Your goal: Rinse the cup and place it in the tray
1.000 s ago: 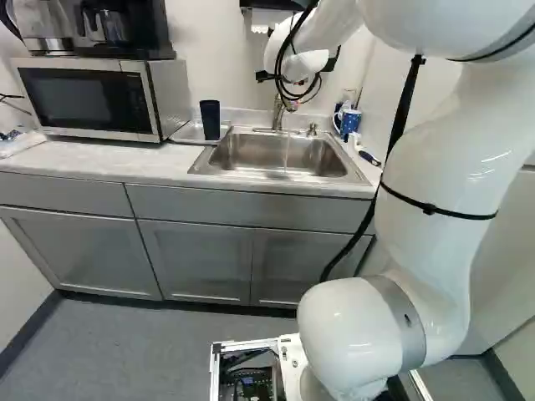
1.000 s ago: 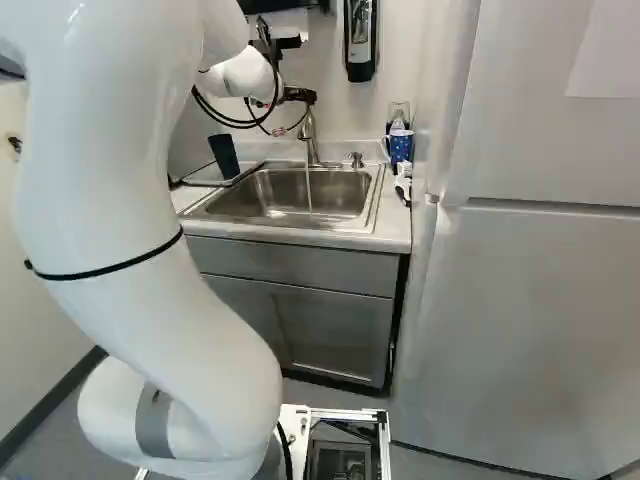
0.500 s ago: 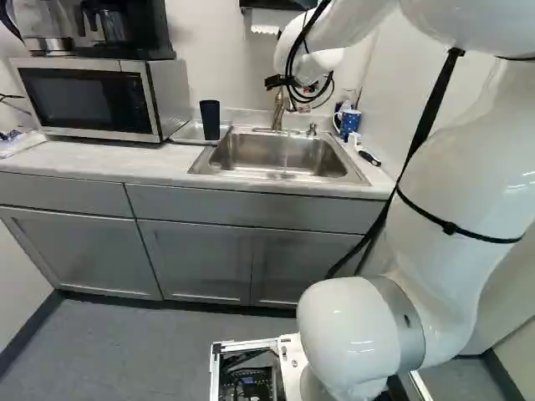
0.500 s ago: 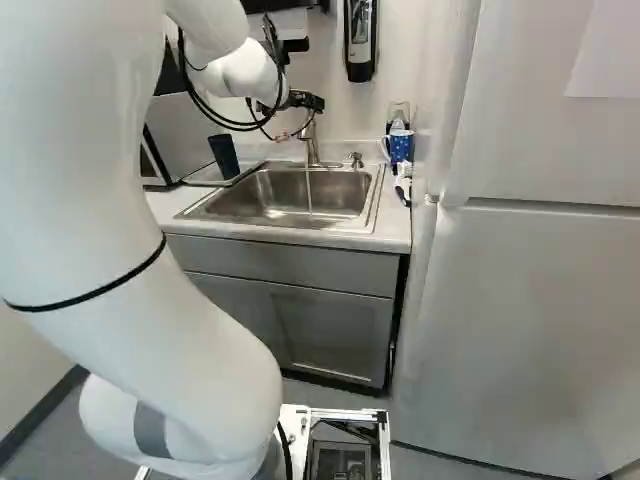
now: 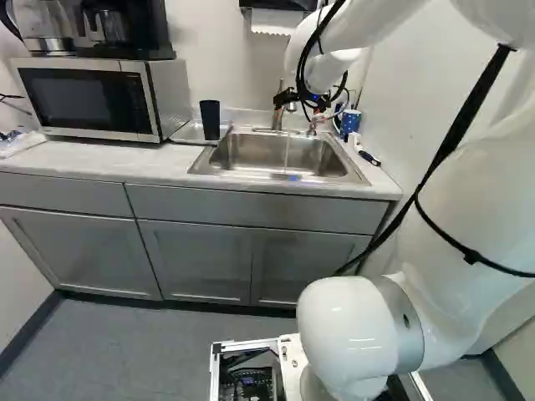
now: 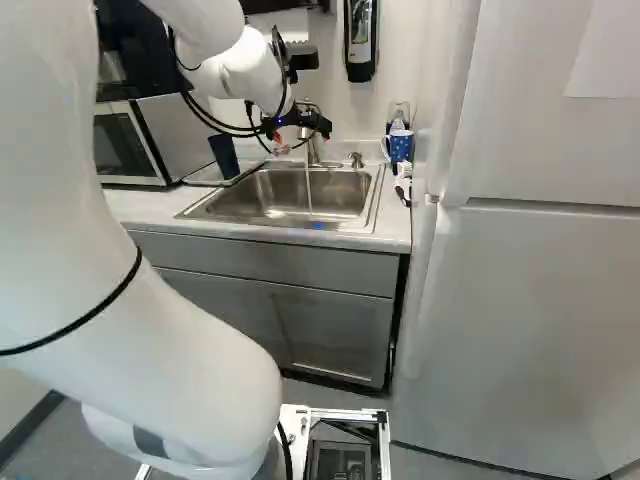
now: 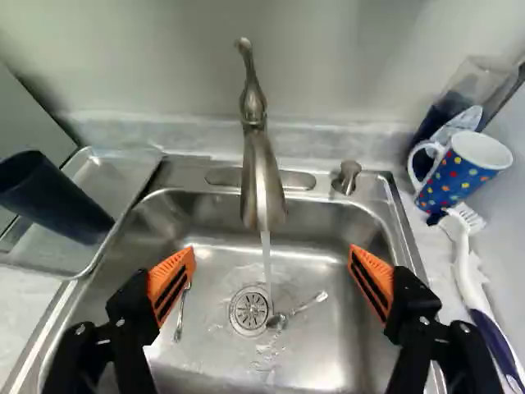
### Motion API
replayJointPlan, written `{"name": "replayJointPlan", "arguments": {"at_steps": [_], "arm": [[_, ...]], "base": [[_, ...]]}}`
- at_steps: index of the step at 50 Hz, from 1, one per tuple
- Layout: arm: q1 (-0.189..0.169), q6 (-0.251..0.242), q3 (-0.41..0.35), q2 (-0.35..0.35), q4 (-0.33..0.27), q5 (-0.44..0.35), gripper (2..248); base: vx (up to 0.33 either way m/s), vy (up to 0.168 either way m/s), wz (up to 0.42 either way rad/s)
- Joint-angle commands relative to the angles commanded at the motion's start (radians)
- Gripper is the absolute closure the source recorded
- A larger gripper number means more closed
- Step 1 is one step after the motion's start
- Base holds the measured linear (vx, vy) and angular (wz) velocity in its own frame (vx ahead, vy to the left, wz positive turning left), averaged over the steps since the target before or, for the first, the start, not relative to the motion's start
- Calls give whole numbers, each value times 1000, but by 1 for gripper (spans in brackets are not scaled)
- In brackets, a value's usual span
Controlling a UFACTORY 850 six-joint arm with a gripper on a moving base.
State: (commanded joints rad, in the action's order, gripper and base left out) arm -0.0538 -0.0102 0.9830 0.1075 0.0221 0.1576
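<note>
My gripper (image 6: 298, 124) hangs above the back of the sink, near the faucet. In the wrist view the gripper (image 7: 271, 267) is open, its orange pads wide apart over the basin with nothing between them. A dark blue cup (image 5: 210, 120) stands in the metal tray (image 7: 123, 182) left of the sink. The polka-dot blue mug (image 7: 464, 174) is on the counter at the sink's right, in front of a clear glass. Water runs from the faucet (image 7: 260, 176) into the sink (image 5: 276, 154).
Two spoons, one (image 7: 299, 312) near the drain, lie in the basin. A white brush (image 7: 472, 283) lies right of the sink, beside the wall. The microwave (image 5: 96, 96) stands left of the tray. A soap dispenser (image 6: 360, 40) hangs on the wall; a large grey refrigerator (image 6: 540, 300) stands at the right.
The arm has swung, carrying the gripper to the right and slightly down, past the faucet's front. The base has stayed put. A small blue light spot now shows on the sink's front edge.
</note>
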Motion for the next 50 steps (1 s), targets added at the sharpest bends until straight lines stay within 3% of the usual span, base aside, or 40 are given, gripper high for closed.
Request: {"name": "replayJointPlan", "arguments": {"at_steps": [10,42,50], "arm": [[-7,0,-25,27,0,105,3],[-7,0,-25,27,0,104,3],[-7,0,-25,27,1,65,3]], "base": [[0,0,0],[0,0,0],[0,0,0]]}}
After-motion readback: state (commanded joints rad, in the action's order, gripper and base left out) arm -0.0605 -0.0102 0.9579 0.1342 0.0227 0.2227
